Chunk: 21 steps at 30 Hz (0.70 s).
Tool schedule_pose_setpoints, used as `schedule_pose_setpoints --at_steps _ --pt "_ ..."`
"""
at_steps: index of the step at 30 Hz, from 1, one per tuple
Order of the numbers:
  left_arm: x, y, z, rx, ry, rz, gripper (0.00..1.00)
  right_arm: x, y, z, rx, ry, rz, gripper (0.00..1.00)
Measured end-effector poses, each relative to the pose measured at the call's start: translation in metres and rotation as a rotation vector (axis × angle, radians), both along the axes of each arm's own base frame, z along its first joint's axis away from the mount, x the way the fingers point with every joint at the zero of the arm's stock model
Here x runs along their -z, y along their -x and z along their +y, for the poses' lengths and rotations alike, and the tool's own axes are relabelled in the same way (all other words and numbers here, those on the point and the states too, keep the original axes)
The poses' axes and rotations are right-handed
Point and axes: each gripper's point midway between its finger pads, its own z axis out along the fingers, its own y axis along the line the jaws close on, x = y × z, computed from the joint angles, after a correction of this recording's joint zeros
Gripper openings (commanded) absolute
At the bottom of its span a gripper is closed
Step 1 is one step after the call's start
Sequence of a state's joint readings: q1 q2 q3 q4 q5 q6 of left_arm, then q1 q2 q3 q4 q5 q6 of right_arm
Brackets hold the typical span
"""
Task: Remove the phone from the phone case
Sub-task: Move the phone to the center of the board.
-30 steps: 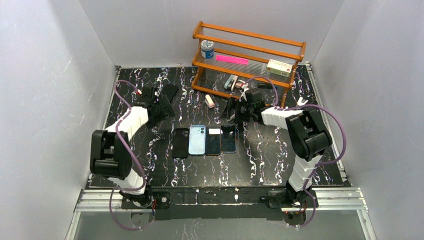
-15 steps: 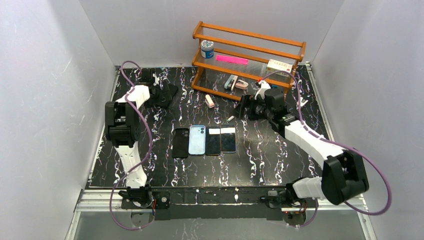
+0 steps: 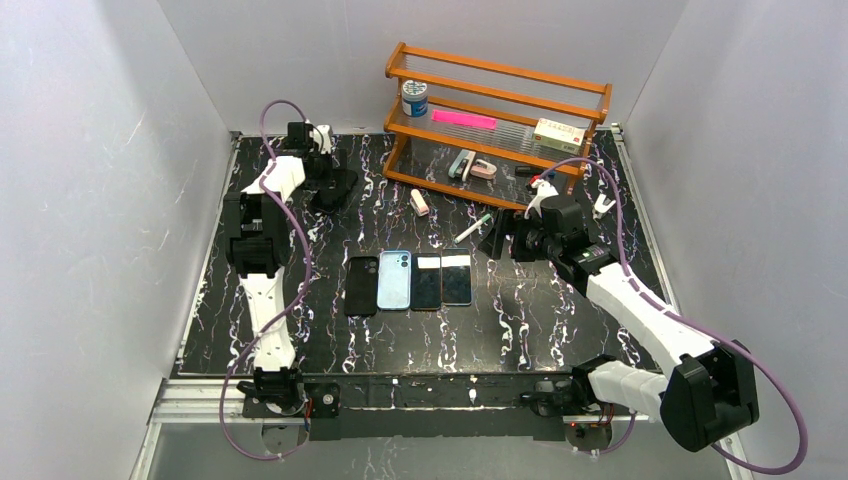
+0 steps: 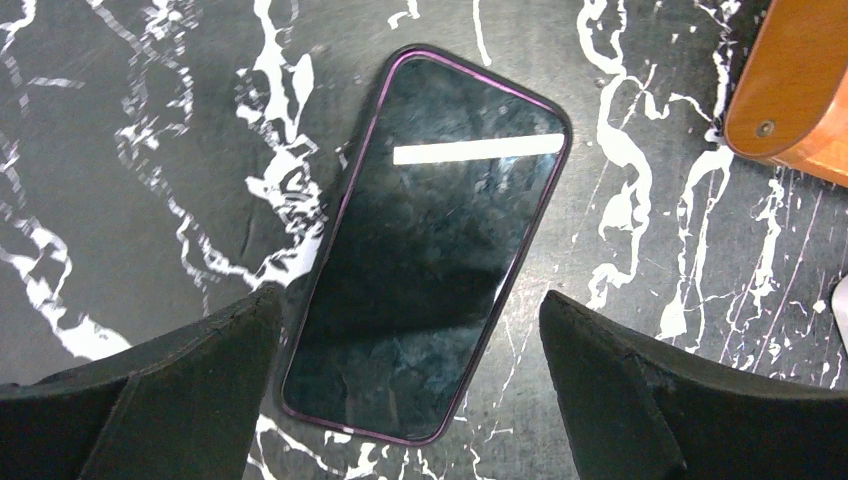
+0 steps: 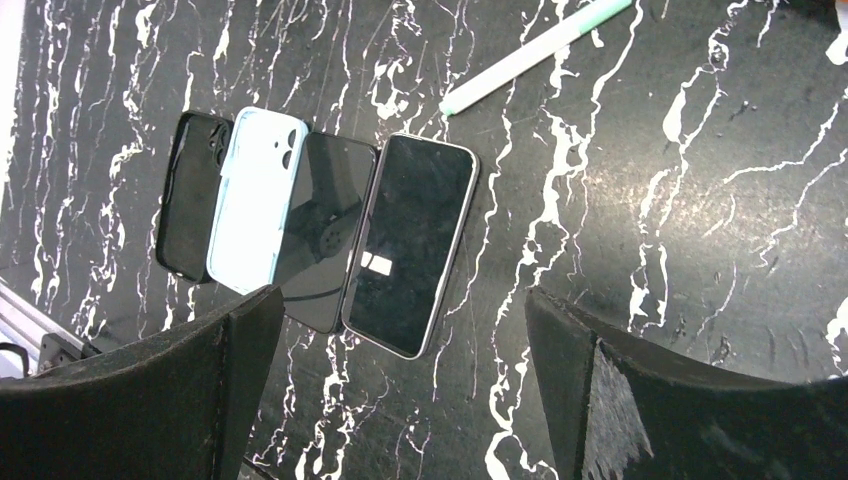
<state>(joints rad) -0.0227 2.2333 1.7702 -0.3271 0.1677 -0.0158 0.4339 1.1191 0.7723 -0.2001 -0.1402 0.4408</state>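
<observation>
A phone in a dark purple-rimmed case (image 4: 430,250) lies screen up on the black marble table. My left gripper (image 4: 410,300) hangs open right above it, one finger on each side of its near end, not touching. In the top view my left gripper (image 3: 335,188) is at the far left and covers that phone. My right gripper (image 3: 502,236) is open and empty above the table, right of a row of phones. That row shows in the right wrist view beyond my right gripper (image 5: 405,295).
The row holds a black case (image 3: 361,285), a light blue case (image 3: 394,279), a black phone (image 3: 426,282) and a silver-edged phone (image 3: 457,277). A green pen (image 3: 473,229) and a pink object (image 3: 421,203) lie near the orange shelf (image 3: 497,120) at the back.
My left arm has swung up along the left side, with its gripper shifted slightly back over the cased phone. My right arm has swung out right, and its gripper moved nearer and rightward.
</observation>
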Motion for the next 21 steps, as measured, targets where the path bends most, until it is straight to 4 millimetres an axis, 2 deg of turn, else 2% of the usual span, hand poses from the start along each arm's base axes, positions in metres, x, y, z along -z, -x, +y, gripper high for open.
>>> schedule_pose_setpoints --at_steps 4,10,17,21 --pt "0.013 -0.004 -0.003 0.064 -0.01 0.005 0.98 0.004 0.004 -0.004 0.009 0.016 0.019 0.99" --pt "0.008 -0.011 -0.004 0.143 -0.036 -0.03 0.98 0.005 0.008 -0.006 0.012 0.024 0.033 0.99" --pt "0.016 -0.016 -0.008 0.188 -0.054 -0.045 0.98 0.004 0.012 -0.008 0.017 0.021 0.043 0.99" --pt "0.021 -0.016 -0.008 0.185 -0.122 -0.051 0.96 0.003 0.015 -0.009 0.024 0.016 0.05 0.99"
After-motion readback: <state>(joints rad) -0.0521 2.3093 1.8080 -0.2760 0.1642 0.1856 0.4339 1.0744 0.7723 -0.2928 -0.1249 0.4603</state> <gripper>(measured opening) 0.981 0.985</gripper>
